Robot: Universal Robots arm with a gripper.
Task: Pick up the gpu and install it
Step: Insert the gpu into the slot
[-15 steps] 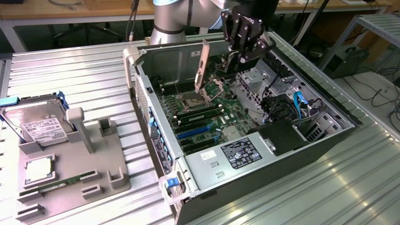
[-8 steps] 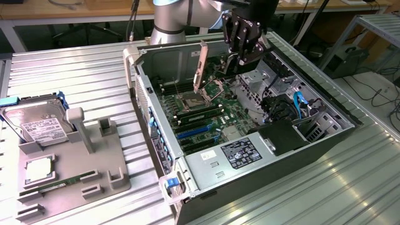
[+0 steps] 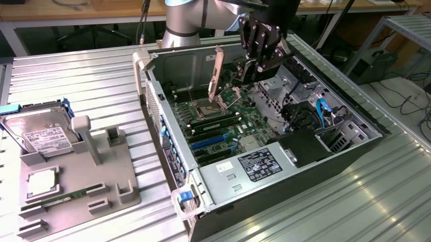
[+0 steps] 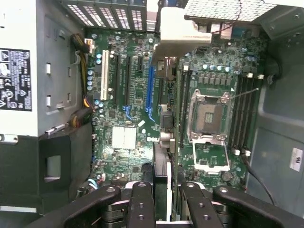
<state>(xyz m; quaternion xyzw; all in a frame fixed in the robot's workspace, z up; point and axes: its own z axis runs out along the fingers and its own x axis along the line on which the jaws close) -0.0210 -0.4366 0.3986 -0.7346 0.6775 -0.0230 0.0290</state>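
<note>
1. The gpu (image 4: 160,173), a thin dark card seen edge-on, hangs upright inside the open top of a computer case (image 3: 323,191). It is above the motherboard (image 4: 137,104) and not seated in any slot.
2. The gripper (image 3: 263,60) holds the card from above. Its black fingers (image 4: 141,204) are closed on the card, one on each face.
3. The card's pale metal bracket (image 4: 173,35) points toward the case's rear wall, where the ventilated slot covers (image 4: 109,14) sit.
4. Seen from the wrist, the card lines up just beside a long blue expansion slot (image 4: 151,85).
5. The case lies on its side. It also holds a labelled power supply (image 3: 256,166) at one end, an empty CPU socket (image 4: 209,111) with its frame raised, and blue cables (image 3: 322,108).
6. The case walls close in all four sides, and the slot area between the power supply and the socket lies open beneath the card.
7. At the exterior view's left, a grey fixture tray (image 3: 124,194) holds a hard drive (image 3: 40,136) standing upright, a CPU chip (image 3: 42,184) lying flat and a green RAM stick (image 3: 64,199).
8. Case and tray rest close together on a ribbed metal table (image 3: 88,75), with bare tabletop between them.
</note>
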